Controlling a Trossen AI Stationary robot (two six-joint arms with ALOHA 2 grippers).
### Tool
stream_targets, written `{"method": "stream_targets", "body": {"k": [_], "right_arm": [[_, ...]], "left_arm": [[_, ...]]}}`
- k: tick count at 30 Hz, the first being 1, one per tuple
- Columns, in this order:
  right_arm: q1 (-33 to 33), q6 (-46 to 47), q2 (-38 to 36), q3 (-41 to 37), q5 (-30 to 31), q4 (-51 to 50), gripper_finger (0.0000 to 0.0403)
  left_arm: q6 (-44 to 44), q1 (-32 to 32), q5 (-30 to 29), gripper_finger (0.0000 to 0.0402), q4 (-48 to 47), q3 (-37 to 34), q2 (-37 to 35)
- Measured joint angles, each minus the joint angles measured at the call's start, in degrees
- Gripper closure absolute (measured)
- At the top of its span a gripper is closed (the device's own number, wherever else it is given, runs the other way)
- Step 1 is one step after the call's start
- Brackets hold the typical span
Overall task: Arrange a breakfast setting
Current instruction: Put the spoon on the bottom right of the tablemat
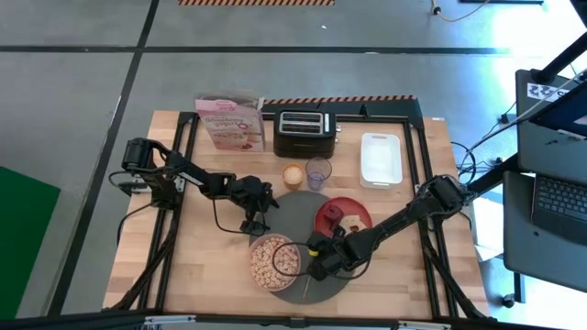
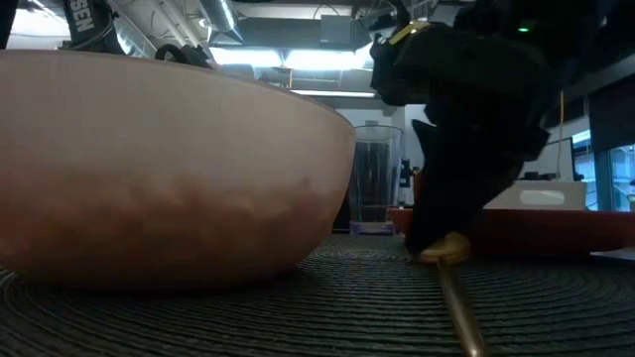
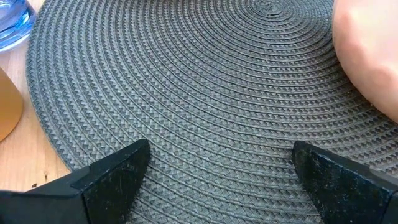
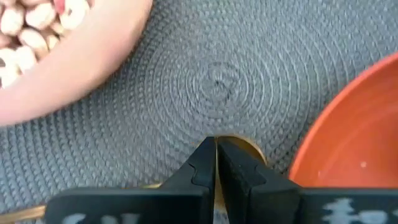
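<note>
Where right gripper [image 4: 216, 163] pinches, spoon [image 2: 458, 297] seems mostly hidden.

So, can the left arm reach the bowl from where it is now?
Probably yes. The left end effector hangs open over the mat, the bowl lies close by, and only bare mat shows between them.

A robotics lab is shown. A wooden table [image 1: 220, 266] is framed on taped concrete floor [image 1: 73, 82], beside a laptop [image 1: 558, 197].
</note>
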Motion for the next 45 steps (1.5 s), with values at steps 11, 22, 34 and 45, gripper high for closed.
{"method": "stream_targets", "body": {"k": [11,22,34,45], "right_arm": [[-1.74,-3.18,0.02,0.0,0.01,3.69,0.0382],[2.31,0.54,0.02,3.43,3.41,0.87,0.0395],[1.22,1.96,0.02,1.03,3.15,-1.44,0.0398],[-0.31,0.8,0.02,-1.64,1.92,1.61,0.0397]], "left_arm": [[0.02,0.02,-0.11,0.0005,0.01,0.0,0.0],[0.02,0.02,-0.42,0.0005,0.04,0.0,0.0],[-0.18,0.02,-0.7,0.0005,0.92,-0.2,0.0],[-1.13,-0.04,-0.93,0.0005,1.2,-0.24,0.0]]}}
